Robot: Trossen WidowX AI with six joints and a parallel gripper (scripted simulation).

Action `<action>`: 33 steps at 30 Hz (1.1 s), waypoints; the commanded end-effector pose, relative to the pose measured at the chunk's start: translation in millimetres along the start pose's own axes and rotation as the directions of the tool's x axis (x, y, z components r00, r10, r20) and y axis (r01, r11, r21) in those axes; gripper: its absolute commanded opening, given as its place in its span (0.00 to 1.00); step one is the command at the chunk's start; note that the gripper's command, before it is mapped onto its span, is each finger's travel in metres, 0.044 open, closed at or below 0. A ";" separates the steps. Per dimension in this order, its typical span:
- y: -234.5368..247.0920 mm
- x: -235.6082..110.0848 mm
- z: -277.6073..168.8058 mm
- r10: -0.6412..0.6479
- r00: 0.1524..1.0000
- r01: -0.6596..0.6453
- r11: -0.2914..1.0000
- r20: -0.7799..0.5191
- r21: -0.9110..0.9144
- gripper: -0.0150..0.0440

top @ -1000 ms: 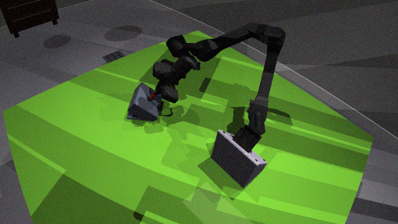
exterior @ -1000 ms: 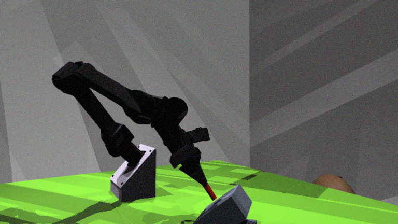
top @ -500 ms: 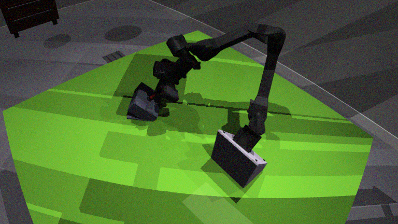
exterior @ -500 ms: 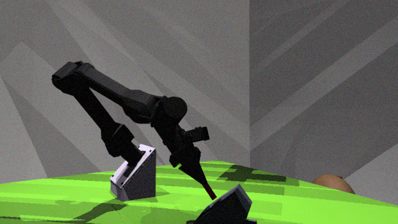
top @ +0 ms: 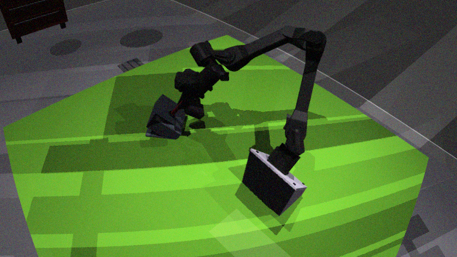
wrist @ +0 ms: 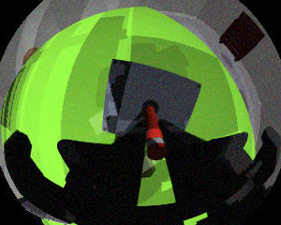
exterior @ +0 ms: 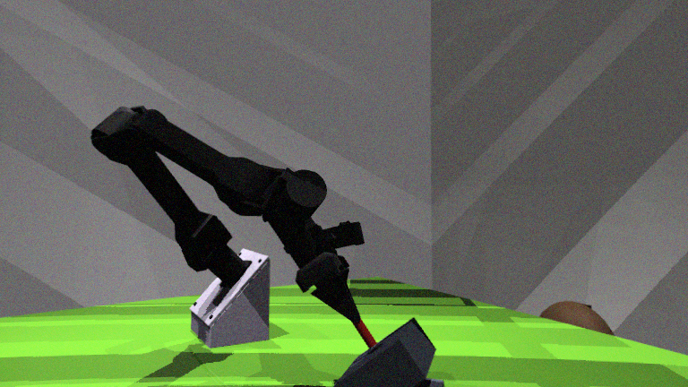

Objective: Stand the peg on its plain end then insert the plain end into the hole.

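Observation:
The red peg (top: 174,109) (exterior: 365,333) (wrist: 152,121) is held at a slant. Its white band (wrist: 155,140) is at the end nearer the wrist camera. My gripper (top: 181,105) (exterior: 356,318) (wrist: 152,124) is shut on the peg, just above the sloped panel's face. The dark grey sloped panel (top: 160,107) (exterior: 411,349) (wrist: 169,89) stands on the green table. The peg's plain end is at the mouth of the hole (wrist: 151,103), with part of the dark rim showing around it. How deep the end sits is hidden.
The green table (top: 134,213) (exterior: 507,357) (wrist: 80,94) carries the panel and the arm's pale wedge-shaped base (top: 266,183) (exterior: 243,316). A dark drawer cabinet (top: 31,5) (wrist: 242,37) stands beyond the table. A brown round object (exterior: 575,315) shows behind the table's edge.

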State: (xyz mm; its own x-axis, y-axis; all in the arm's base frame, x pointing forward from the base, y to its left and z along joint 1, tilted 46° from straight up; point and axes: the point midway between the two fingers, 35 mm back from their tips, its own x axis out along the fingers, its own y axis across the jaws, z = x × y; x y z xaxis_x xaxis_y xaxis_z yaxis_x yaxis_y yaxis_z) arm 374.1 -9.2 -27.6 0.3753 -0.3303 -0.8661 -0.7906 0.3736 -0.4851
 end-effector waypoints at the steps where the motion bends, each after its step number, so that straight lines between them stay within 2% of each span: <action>1: -3.2 0.5 2.1 -0.007 1.000 0.006 1.000 0.004 0.003 0.25; 33: -3.8 10.6 3.0 -0.007 1.000 0.007 1.000 0.004 0.003 0.25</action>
State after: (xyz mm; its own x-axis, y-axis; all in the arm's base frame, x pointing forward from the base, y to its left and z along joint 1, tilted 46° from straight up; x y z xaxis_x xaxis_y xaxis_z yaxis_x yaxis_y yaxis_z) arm 379.3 -11.9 -34.9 0.3761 -0.3332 -0.8646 -0.7877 0.3764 -0.4877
